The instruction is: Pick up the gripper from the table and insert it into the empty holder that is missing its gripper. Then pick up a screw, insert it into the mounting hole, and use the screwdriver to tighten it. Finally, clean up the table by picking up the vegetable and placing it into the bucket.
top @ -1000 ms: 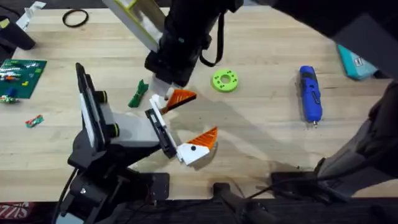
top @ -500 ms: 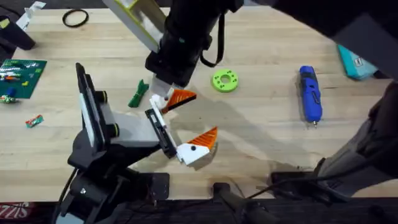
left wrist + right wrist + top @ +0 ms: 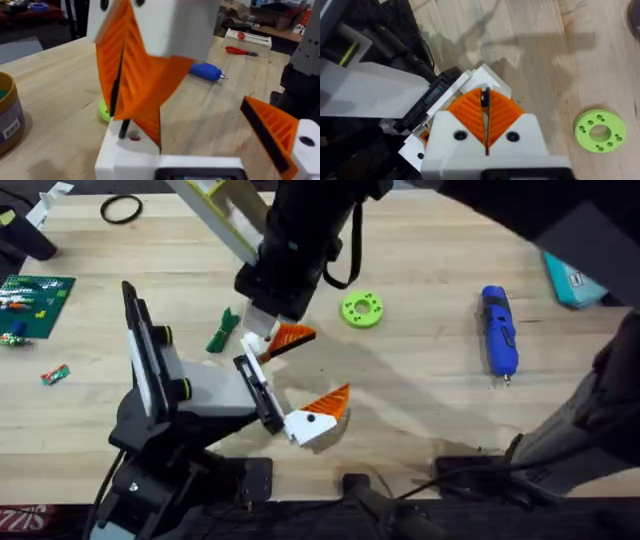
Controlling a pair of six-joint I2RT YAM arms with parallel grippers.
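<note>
Presently the right arm's white claw point(image 3: 484, 101) with orange ribbed pads sits left of the middle of the pale wooden surface point(image 3: 420, 400), pads clenched on a small dark screw at the mounting hole in the white base of the small orange ribbed wedge finger. That finger sits at the far tip of the white-bodied holder unit with slim black plates and green-ringed knobs point(image 3: 200, 385), touching it; whether it is fully seated cannot be told. Holder is the left arm's own gripper, carried by the black left arm at the near left. On its near tip, an orange wedge on a bigger white block with a dark hole point(image 3: 318, 415). Small dark green elongated toy vegetable point(image 3: 222, 330) lies on the surface just left of the claw, apart from it. Bright green round disc with holes point(image 3: 362, 310) lies just right of the claw. Blue cylindrical electric screwdriver point(image 3: 498, 330) lies well apart at the right, thin metal tip toward the near edge. Green circuit board point(image 3: 35, 300) at the far left edge.
</note>
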